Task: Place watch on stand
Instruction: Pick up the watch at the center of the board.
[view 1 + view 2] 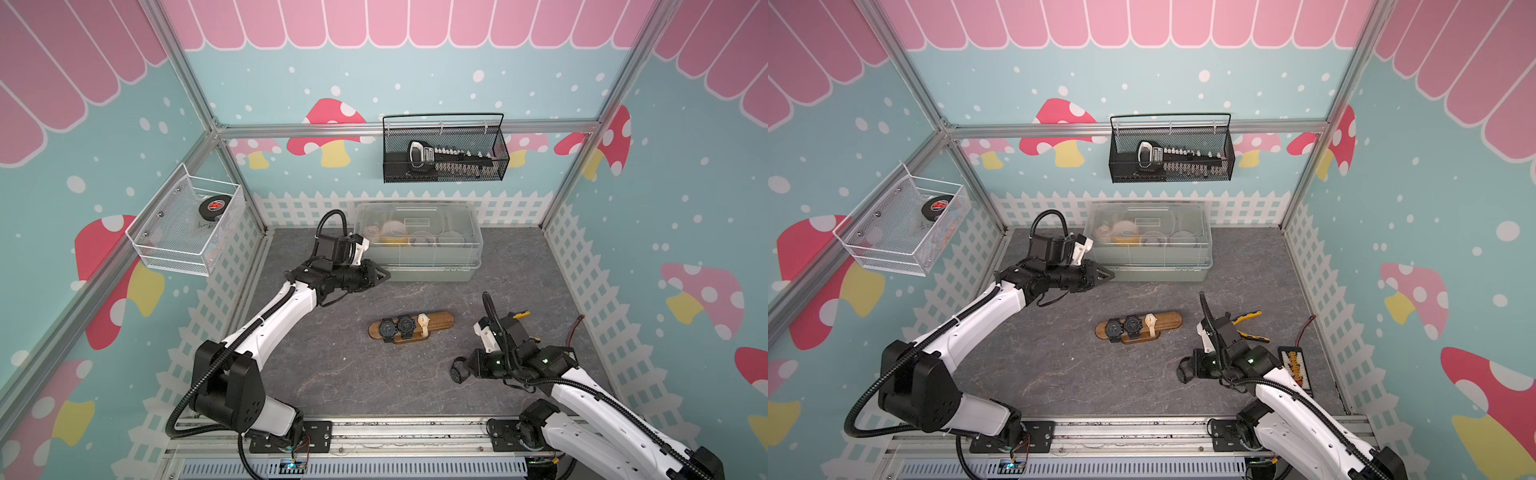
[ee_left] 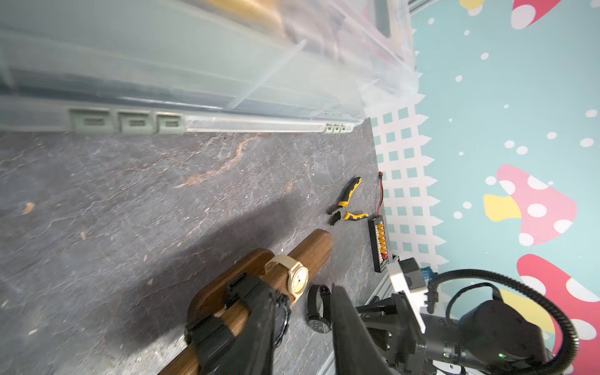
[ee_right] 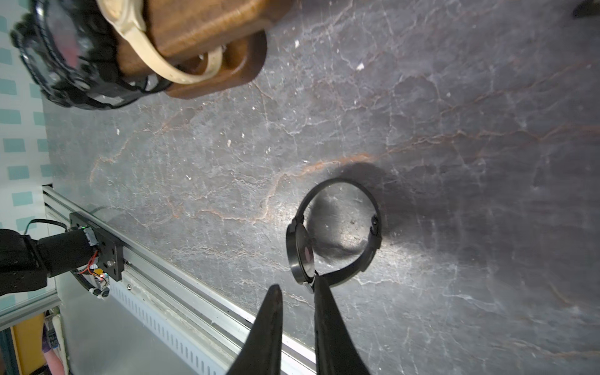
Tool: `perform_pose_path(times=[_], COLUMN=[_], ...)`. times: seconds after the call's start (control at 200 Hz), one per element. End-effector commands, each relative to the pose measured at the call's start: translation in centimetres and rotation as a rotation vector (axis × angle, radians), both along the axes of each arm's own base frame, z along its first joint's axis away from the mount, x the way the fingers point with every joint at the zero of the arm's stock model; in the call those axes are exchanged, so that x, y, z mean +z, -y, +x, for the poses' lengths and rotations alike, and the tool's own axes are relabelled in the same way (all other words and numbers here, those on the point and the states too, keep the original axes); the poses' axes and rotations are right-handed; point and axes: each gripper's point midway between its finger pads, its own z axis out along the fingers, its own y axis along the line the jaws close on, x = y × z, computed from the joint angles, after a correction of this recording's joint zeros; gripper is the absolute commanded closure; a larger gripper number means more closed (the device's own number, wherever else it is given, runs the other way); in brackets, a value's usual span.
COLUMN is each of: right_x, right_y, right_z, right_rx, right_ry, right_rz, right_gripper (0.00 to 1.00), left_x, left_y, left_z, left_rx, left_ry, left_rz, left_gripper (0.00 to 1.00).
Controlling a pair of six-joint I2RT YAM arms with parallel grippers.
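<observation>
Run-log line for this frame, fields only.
left gripper: open, empty, near clear box | right gripper: open, at black watch on table | stand: holds three watches

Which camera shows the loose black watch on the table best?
Right wrist view: the black watch shows large, its strap loop plain. In both top views it is tiny; the left wrist view shows it small.
</observation>
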Motion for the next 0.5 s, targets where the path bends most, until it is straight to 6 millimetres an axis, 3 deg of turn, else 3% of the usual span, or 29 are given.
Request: perform_pose_path(times=[0.0, 0.13, 0.496], right_x=[-0.5, -0.9, -2.5], right_y=[-0.1, -0.6, -1.7], right_z=[-0.7, -0.7, -0.1], right_rx=[-0.011, 0.004, 0.049], right_ry=[-0.026, -0.031, -0.044], right_rz=[0.008, 0.014, -0.016], right_gripper=[0.79, 0.77, 0.77], left_x=[0.4, 0.0, 0.0], left_y=[1.5, 2.5, 2.2], left_z=[1.0, 1.3, 1.1], left_rx=[-0.020, -0.036, -0.027], left_ry=[0.030, 0.018, 0.015], left_rz=[0.004, 0.005, 0.019], left_gripper=[0.70, 0.71, 0.71])
